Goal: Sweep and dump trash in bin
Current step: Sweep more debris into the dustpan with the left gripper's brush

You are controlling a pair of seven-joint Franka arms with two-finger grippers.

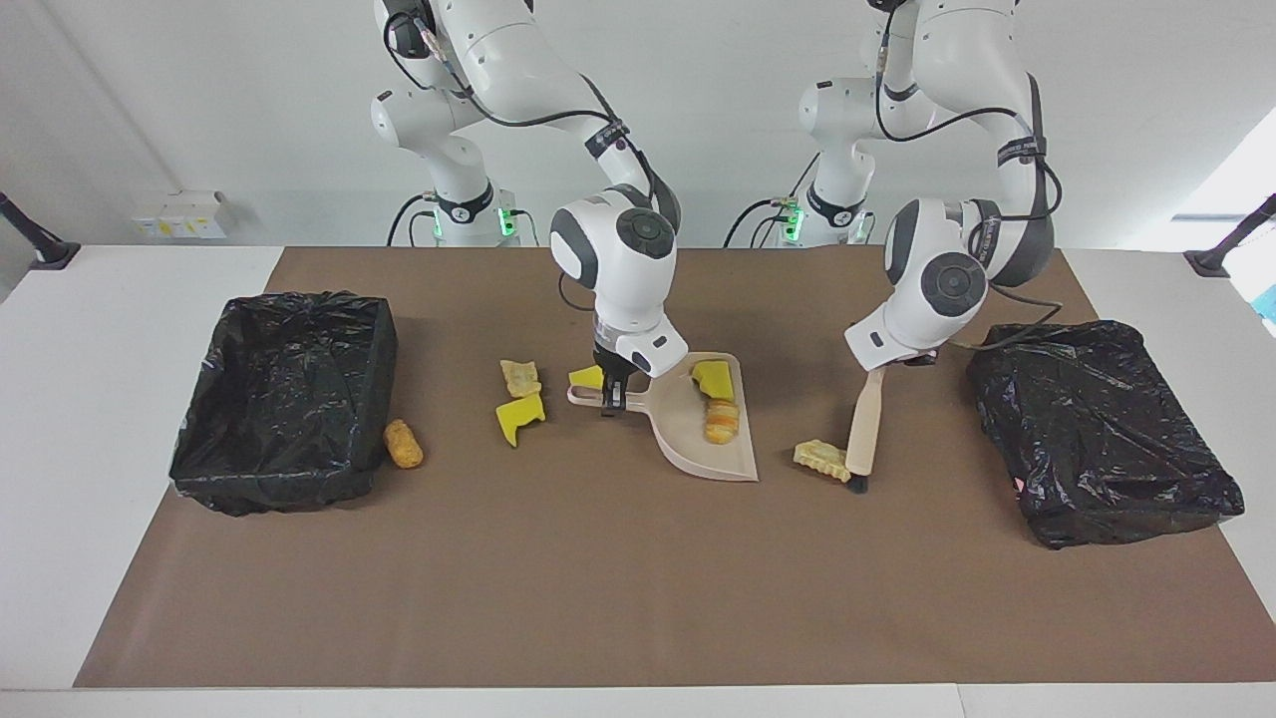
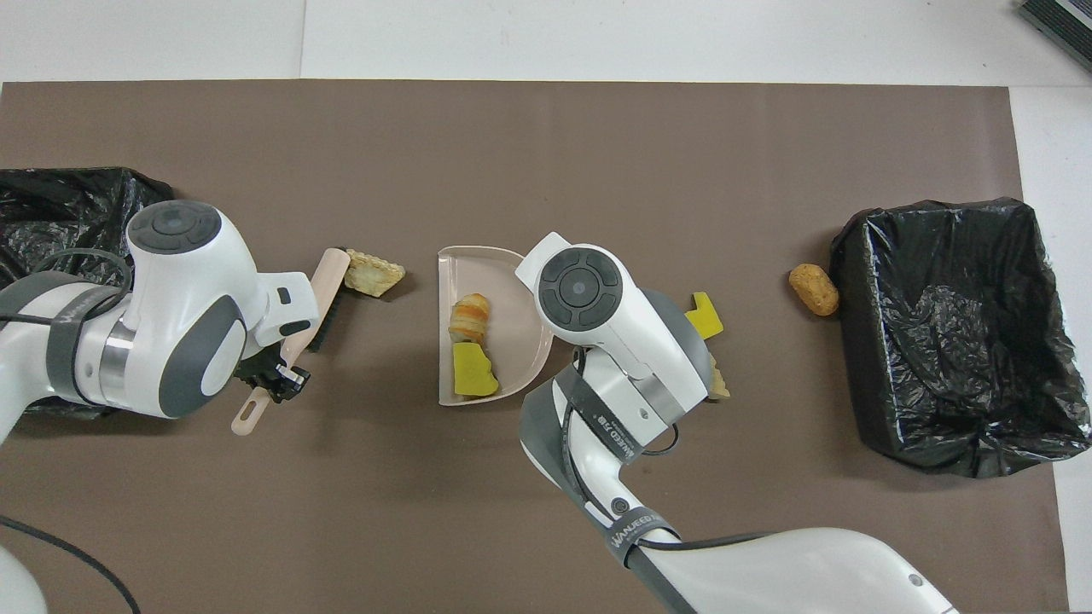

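My right gripper [image 1: 610, 397] is shut on the handle of the beige dustpan [image 1: 698, 449], which lies flat mid-table; in the overhead view its wrist hides the grip. A yellow sponge chunk [image 1: 714, 379] and an orange bread lump [image 1: 722, 421] lie in the pan. My left gripper [image 1: 885, 365] [image 2: 273, 380] is shut on the brush [image 1: 865, 424], held steeply with its bristles on the mat. A tan trash piece [image 1: 822, 459] [image 2: 374, 273] touches the brush head, between brush and dustpan [image 2: 444, 324]. The open black-lined bin [image 1: 284, 399] [image 2: 955, 333] stands at the right arm's end.
Loose trash lies between pan and bin: a yellow chunk [image 1: 520, 419], a tan lump [image 1: 519, 377], a yellow bit [image 1: 586, 377] by the pan's handle, and an orange lump [image 1: 403, 444] against the bin. A second black-bagged bin [image 1: 1102, 429] sits at the left arm's end.
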